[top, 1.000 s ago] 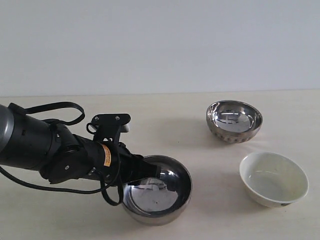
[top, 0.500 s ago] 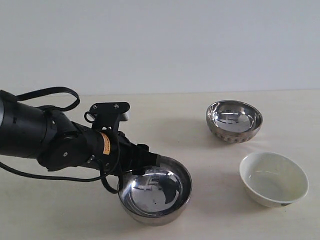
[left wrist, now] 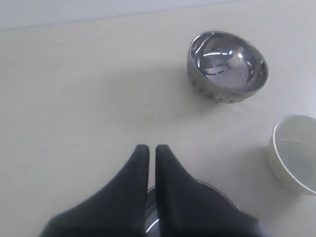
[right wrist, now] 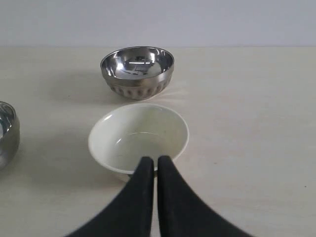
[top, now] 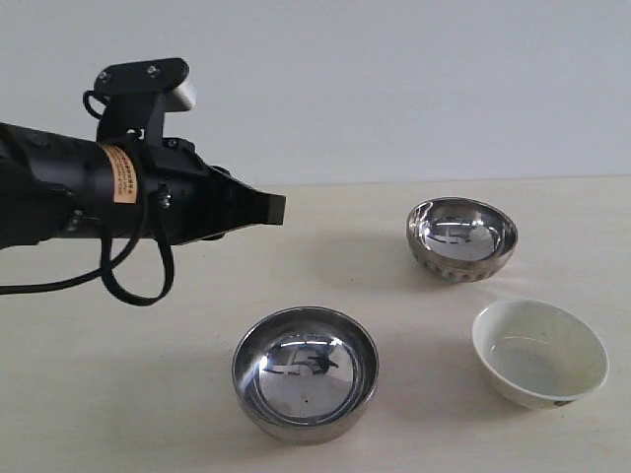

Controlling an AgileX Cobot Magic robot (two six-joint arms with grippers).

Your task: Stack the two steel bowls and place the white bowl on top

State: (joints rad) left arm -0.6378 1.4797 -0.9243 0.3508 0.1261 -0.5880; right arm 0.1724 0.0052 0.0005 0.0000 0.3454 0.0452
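1. The left gripper (top: 274,208) is hovering closed and empty over the counter's (top: 118,414) left side.
2. The smooth steel bowl (top: 306,372) is sitting by the near edge, the dimpled steel bowl (top: 461,236) by the far edge.
3. The white bowl (top: 538,352) is resting near the right edge, the right gripper (right wrist: 153,160) closed in the air well short of it.

The pale tabletop (top: 345,266) carried three bowls.
I saw them apart: smooth steel bowl (top: 306,371), dimpled steel bowl (top: 461,238), cream-white ceramic bowl (top: 538,353).
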